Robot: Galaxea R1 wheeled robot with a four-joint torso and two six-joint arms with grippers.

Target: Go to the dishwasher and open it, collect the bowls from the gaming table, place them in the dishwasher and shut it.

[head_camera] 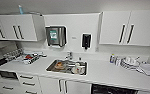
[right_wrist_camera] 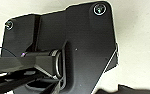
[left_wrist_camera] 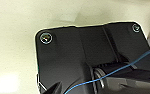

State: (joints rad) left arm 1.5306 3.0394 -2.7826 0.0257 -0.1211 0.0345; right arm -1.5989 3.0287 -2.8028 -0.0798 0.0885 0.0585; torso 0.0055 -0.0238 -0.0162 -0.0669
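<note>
Your left pincer (left_wrist_camera: 54, 88) and right pincer (right_wrist_camera: 54, 86) sit tucked by the dark plates on your wrists, with pale blank surface behind them. You cannot tell if they are wide or narrow, and nothing seems to be held.

You are facing the kitchen counter (head_camera: 103, 72), and the sink (head_camera: 67, 67) is right in front of you. Look below the sink and off to its right, under the counter edge. That dark patch is most likely the dishwasher (head_camera: 113, 90). It is next to the white cupboard doors (head_camera: 62, 86) that sit under the sink. So little of it shows that you cannot tell if its door is up or down, and you cannot see its handle.

I think you are on the first step: getting to the dishwasher and opening it. No bright bowls are in sight, so picking them up is not yet begun.

The dishwasher faces out from the wall, toward you. The part you can see is a wide, low strip that runs along the counter, the same way as the long side of the sink.

Next you need the whole front in sight. That calls for moving toward the right of the sink and tipping down, so you can find the bar handle.
</note>
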